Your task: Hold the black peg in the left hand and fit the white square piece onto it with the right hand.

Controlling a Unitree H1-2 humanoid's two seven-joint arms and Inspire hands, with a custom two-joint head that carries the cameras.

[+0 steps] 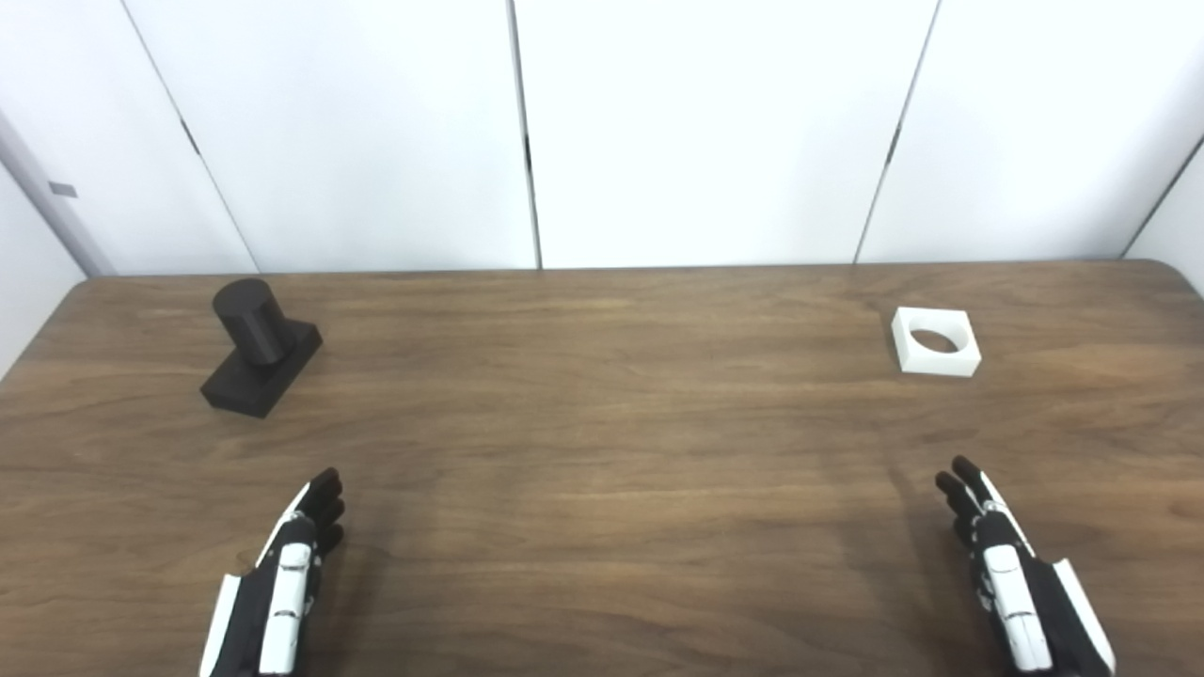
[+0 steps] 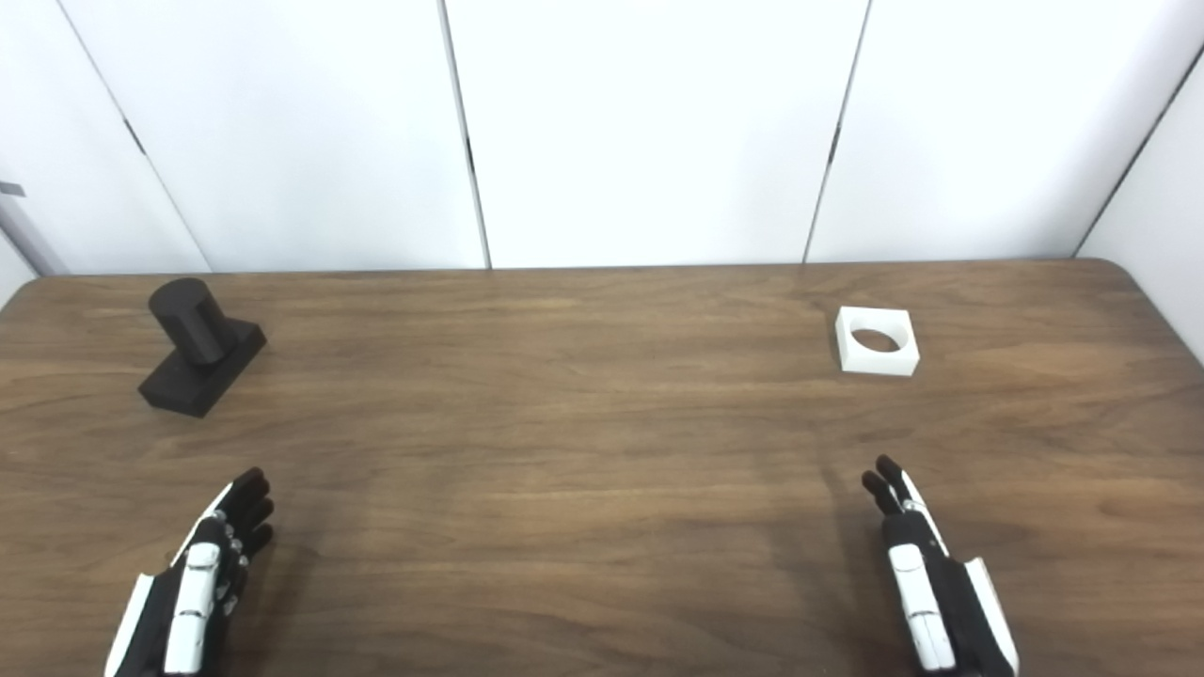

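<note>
Peg: black peg (image 1: 261, 347) stands upright on its block base, far left of the wooden table (image 1: 602, 442)
Square: white square piece (image 1: 935, 341) lies flat, far right; round hole up
Hands: left hand (image 1: 280, 583) and right hand (image 1: 1011, 578) near the front edge; fingers straight, holding nothing

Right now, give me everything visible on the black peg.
The black peg is matte black, plastic by the look: a short round cylinder standing upright on a flat rectangular base turned diagonally. It sits on the wooden table at far left, and only the table touches it. The left hand is nearer the camera, well short of it.
</note>
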